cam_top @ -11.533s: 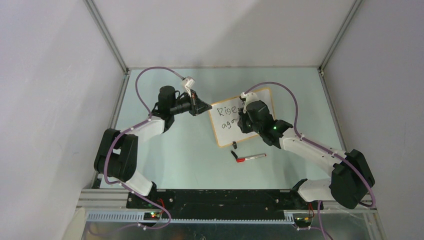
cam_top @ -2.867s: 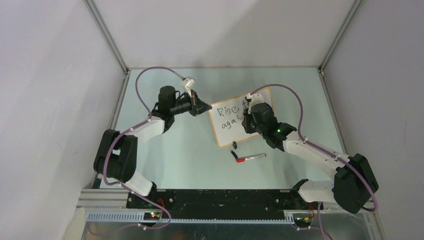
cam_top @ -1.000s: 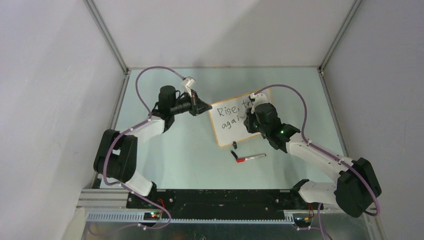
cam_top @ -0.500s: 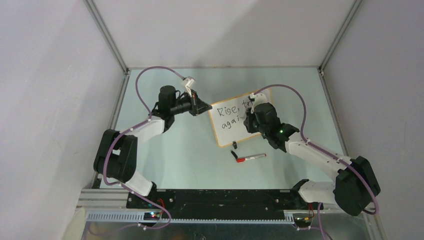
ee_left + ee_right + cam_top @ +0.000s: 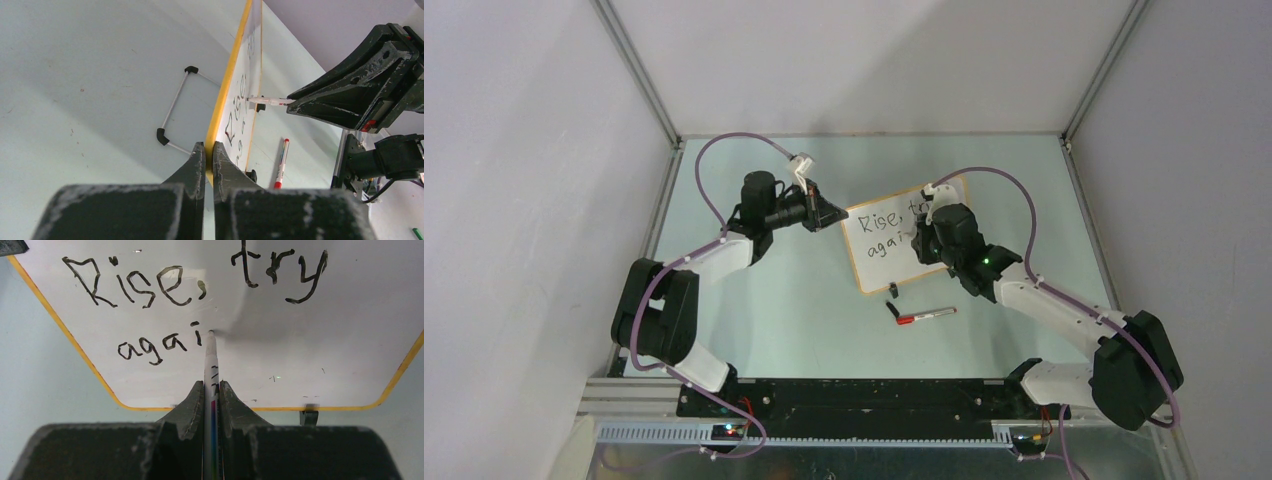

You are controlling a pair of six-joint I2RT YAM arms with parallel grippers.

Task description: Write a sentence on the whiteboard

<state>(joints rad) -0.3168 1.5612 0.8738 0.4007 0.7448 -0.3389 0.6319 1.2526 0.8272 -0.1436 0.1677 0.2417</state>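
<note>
Sentence grew from "aga" to "agai"; "n." remains. Right end effector clamps marker; left end effector clamps whiteboard edge.

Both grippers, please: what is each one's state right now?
Left gripper: shut on the orange-framed white rectangular whiteboard, at its edge.
Right gripper: shut on a thin white marker pen.

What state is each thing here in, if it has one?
left gripper: shut on whiteboard edge.
right gripper: shut on held marker.
whiteboard: partly written.
sentence: unfinished, reads "Rise, try agai".
held marker: uncapped, tip touching whiteboard after "agai".
red-ended marker: lying loose on table.
</note>
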